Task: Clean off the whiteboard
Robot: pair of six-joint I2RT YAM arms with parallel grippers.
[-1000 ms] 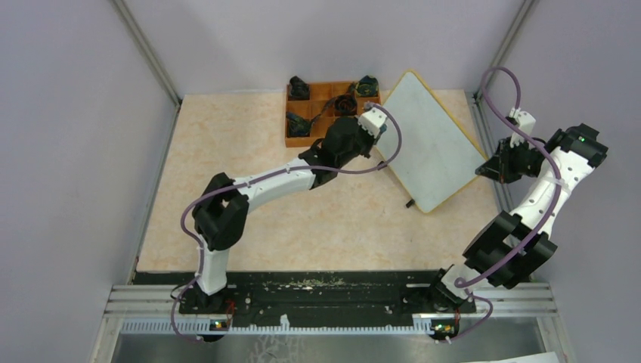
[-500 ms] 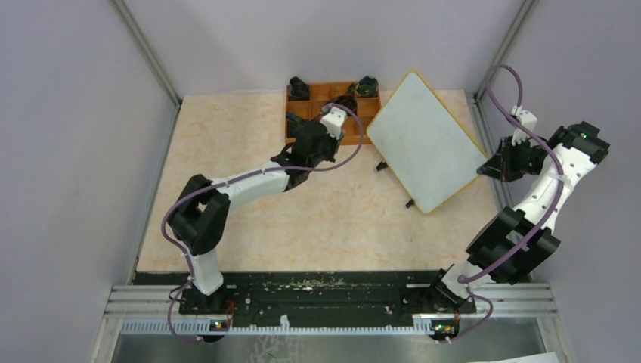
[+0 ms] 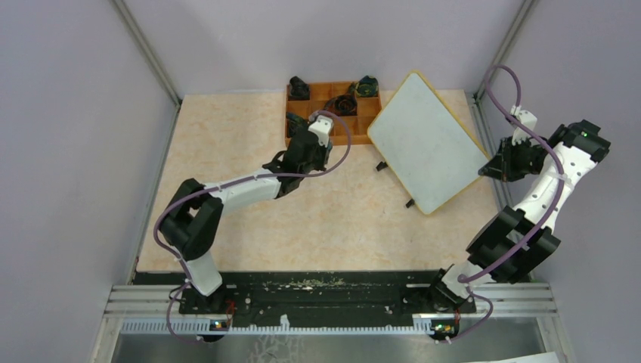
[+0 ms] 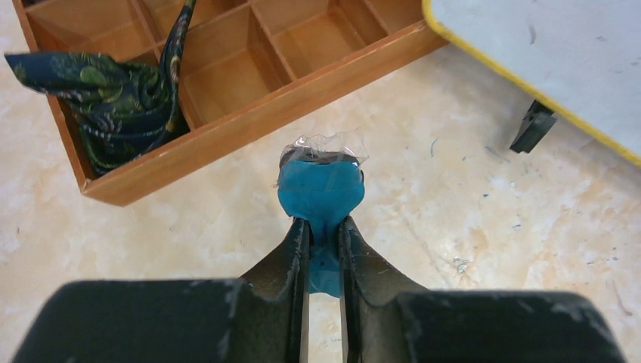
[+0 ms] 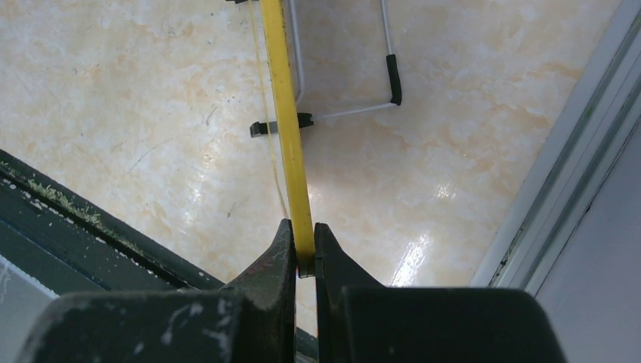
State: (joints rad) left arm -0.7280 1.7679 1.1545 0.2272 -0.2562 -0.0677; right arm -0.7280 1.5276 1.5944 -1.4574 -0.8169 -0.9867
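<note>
The whiteboard [image 3: 427, 144], a large flat white rectangle with rounded corners and a thin yellow frame [image 5: 291, 151], sits at the far right of the beige marbled surface [image 3: 227, 144], turned so its corners point like a diamond; its face looks clean in the overhead view, with only a few faint specks in the left wrist view; small black feet [image 4: 532, 127] show along its near-left edge, and a thin wire stand [image 5: 344, 112] with a black tip shows beneath it; whether the feet bear on the surface I cannot tell. The right arm [image 3: 540, 189] reaches in from the right side, and its jaws are closed on the frame at the board's right corner, the yellow edge pinched between them. The left arm [image 3: 242, 187] stretches to the far middle; its jaws are clamped on a small blue eraser-like block [image 4: 320, 187] with crumpled clear film at its far end, held over the bare surface just near of the orange wooden compartment tray [image 4: 264, 121], apart from the board. A dark patterned cloth [image 4: 113, 98] lies bunched in one of the tray's left compartments; the tray's right end is just beside the board's left corner.
</note>
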